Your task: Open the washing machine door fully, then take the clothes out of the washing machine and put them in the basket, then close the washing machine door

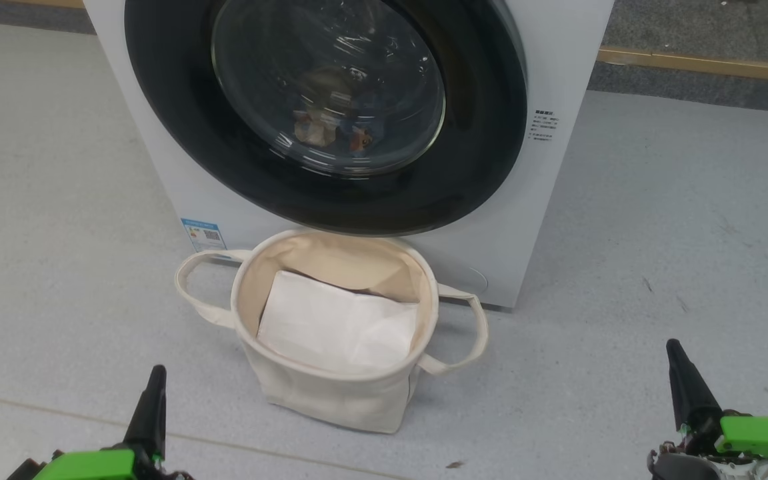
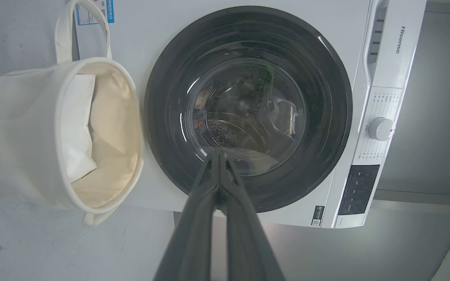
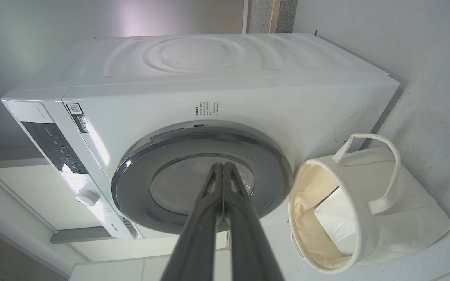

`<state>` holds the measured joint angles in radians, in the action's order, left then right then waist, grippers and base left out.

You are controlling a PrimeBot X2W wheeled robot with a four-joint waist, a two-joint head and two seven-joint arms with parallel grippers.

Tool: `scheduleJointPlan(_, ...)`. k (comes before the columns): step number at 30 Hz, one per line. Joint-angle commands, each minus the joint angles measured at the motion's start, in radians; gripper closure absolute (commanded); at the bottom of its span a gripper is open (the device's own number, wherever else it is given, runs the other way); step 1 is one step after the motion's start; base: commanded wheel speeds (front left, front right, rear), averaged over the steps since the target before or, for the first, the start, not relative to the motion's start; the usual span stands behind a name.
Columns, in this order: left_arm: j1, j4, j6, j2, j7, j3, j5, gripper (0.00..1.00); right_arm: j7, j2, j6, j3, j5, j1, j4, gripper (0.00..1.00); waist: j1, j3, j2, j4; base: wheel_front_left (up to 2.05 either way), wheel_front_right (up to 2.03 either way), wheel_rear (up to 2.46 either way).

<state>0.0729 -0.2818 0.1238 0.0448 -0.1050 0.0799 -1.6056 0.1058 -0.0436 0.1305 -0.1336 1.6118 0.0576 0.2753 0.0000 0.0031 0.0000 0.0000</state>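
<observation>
Your left gripper [image 1: 155, 373] sits at 7 o'clock in the head view, its two dark fingers pressed together into one spike that points to 12 and leans slightly toward 1. Your right gripper [image 1: 675, 348] sits at 5 o'clock, closed the same way and leaning toward 11. A green housing [image 1: 87, 465] shows at each base. In both wrist views the fingers [image 2: 193, 234] rise from 6 o'clock, tips touching near centre.
</observation>
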Motion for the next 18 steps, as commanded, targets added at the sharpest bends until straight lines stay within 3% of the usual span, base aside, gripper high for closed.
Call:
scheduleJointPlan(1, 0.035, 0.037, 0.007, 0.005, -0.008, 0.034, -0.003, 1.00, 0.007, -0.007, 0.000, 0.020, -0.003, 0.050, -0.031, 1.00, 0.0000, 0.000, 0.0000, 0.000, 0.00, 0.00, 0.00)
scheduleJointPlan(18, 0.035, 0.037, 0.007, 0.005, -0.008, 0.033, -0.003, 1.00, 0.007, -0.007, 0.000, 0.020, -0.003, 0.050, -0.031, 1.00, 0.0000, 0.000, 0.0000, 0.000, 0.00, 0.00, 0.00)
